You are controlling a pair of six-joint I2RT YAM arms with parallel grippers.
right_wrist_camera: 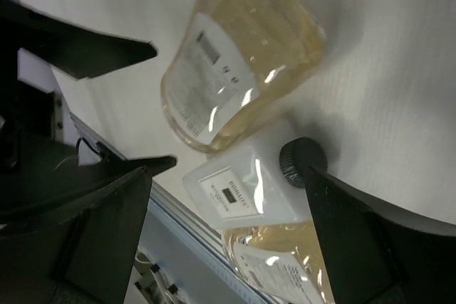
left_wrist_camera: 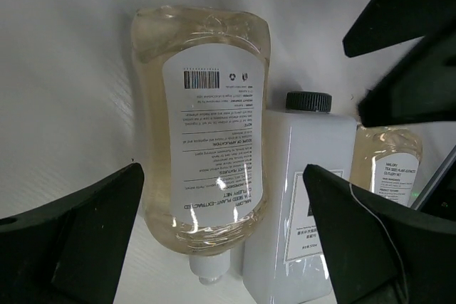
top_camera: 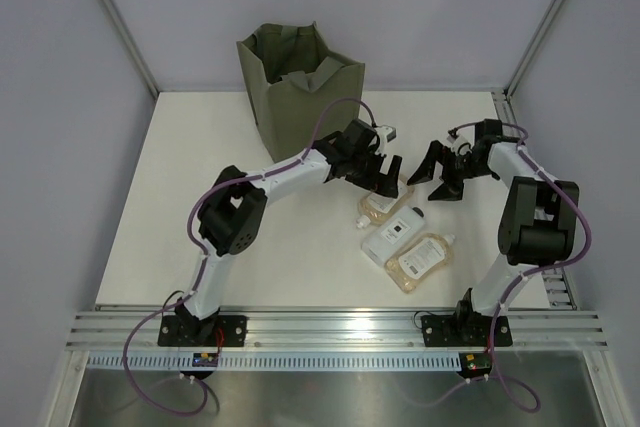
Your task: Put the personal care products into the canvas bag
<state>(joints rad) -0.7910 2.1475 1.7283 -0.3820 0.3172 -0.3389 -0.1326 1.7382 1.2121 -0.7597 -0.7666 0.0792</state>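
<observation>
amber bottle [left_wrist_camera: 203,133] label "TEA SEED PLANT-EXTRACTED", w/ barcode, upside down

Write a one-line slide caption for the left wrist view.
Open left gripper hovers above a lying amber-liquid bottle, with a flat white black-capped bottle beside it and a second amber bottle beyond.

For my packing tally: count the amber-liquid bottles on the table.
2. First amber bottle below the left claw; second amber bottle nearer the bases, beside the flat white bottle. The canvas bag may hide more.

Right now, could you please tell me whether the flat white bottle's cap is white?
No, the flat white bottle wears a black ribbed cap, plain in the left wrist view.
</observation>
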